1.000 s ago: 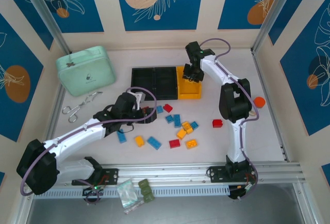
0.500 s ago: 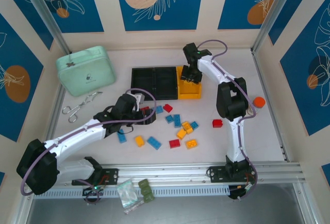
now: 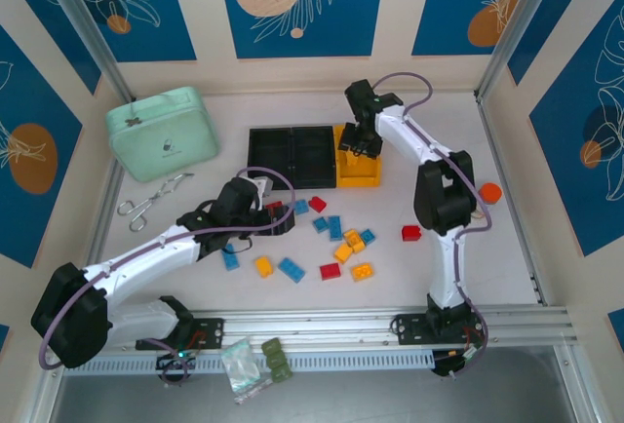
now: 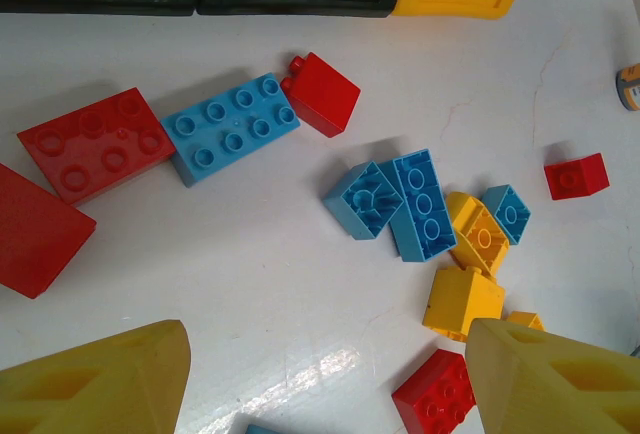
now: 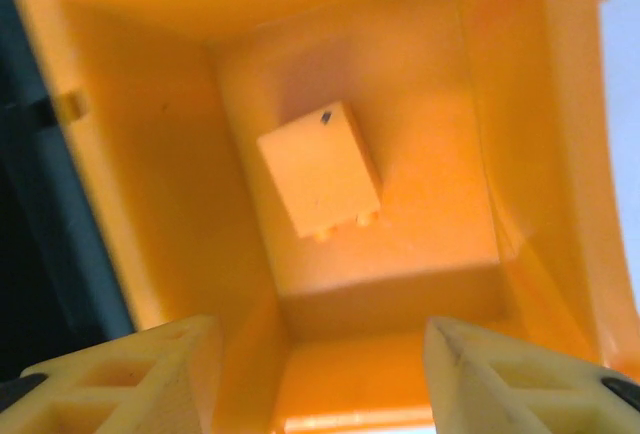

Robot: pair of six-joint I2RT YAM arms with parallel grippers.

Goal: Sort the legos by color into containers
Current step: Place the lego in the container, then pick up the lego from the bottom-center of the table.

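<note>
— Where's your right gripper (image 5: 315, 359)?
— Jaws parted, empty, above the yellow-orange bin (image 5: 150, 174); an orange brick (image 5: 320, 169) lies inside.
— Your left gripper (image 4: 325, 379)?
— Wide apart, empty, over loose legos (image 4: 420, 204) on the table (image 4: 250, 274).

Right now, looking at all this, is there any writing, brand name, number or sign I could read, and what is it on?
No text here can be read.
mint-green case: a small dark mark on the lid, too small to read.
blue brick: its studs are seen close up, but no lettering is legible on them.
wall panels: leaf and circle patterns, no words.
</note>
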